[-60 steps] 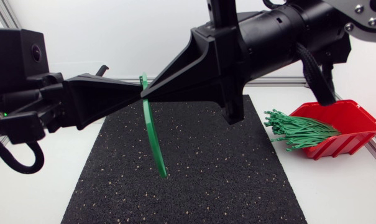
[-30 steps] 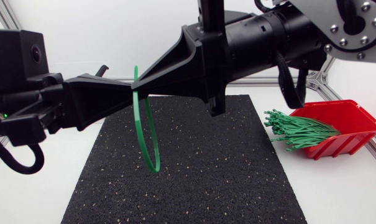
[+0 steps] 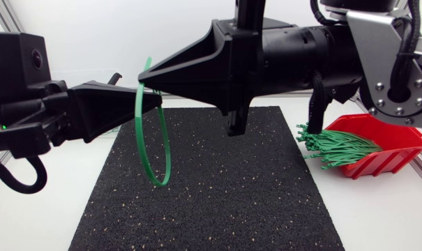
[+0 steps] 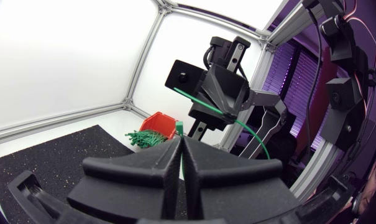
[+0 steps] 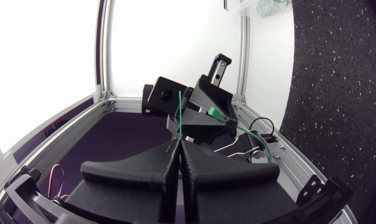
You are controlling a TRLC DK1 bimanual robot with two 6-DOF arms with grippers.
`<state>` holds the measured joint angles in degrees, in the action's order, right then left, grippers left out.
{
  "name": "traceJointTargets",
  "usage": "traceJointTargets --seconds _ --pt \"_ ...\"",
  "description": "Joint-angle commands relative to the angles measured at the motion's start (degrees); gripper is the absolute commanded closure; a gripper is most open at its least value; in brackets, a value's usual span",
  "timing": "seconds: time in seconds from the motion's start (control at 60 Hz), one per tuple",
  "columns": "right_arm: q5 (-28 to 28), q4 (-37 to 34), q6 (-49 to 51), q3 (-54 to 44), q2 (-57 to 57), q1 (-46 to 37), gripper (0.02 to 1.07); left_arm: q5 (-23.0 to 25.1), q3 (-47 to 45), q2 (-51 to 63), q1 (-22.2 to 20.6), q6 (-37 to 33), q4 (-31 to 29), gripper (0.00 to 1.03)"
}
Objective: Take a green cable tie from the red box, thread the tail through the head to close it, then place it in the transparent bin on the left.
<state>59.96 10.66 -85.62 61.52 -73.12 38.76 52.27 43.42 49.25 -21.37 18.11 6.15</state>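
Note:
A green cable tie [image 3: 158, 184] hangs in a long loop above the black mat [image 3: 217, 202]. My left gripper [image 3: 158, 103] comes in from the left and is shut on the tie's head end [image 4: 178, 127]. My right gripper [image 3: 148, 79] reaches across from the right, just above the left one, shut on the tail [image 5: 179, 118]. The two tips nearly touch. Whether the tail passes through the head I cannot tell. The red box [image 3: 395, 139] stands at the right with a bundle of green ties [image 3: 336, 146] sticking out. A clear bin [image 5: 262, 6] holding green ties shows past the mat's edge in the right wrist view.
The black mat covers the middle of the table, with white table surface [image 3: 385, 209] around it. My right arm's links [image 3: 378, 63] hang over the red box. An aluminium frame rail [image 3: 322, 89] runs along the back.
My right gripper has moved left and up with the tail. The tie has bent from a nearly straight strip into a wide loop. The left gripper has stayed put.

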Motion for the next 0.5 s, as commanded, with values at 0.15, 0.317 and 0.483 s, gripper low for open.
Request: traceJointTargets --seconds 0.15,0.317,0.483 --pt "-0.11 -7.93 -2.97 -0.08 0.88 0.35 1.01 2.05 -0.53 0.49 1.94 -0.88 0.0 1.0" --pt "-0.11 -12.76 -2.97 2.2 1.93 1.84 1.01 2.66 -0.53 0.4 2.64 -0.88 0.18 1.0" --pt "-0.11 -14.26 -2.97 3.43 2.46 2.72 1.01 2.75 -0.79 0.49 2.73 -1.06 0.35 1.0"
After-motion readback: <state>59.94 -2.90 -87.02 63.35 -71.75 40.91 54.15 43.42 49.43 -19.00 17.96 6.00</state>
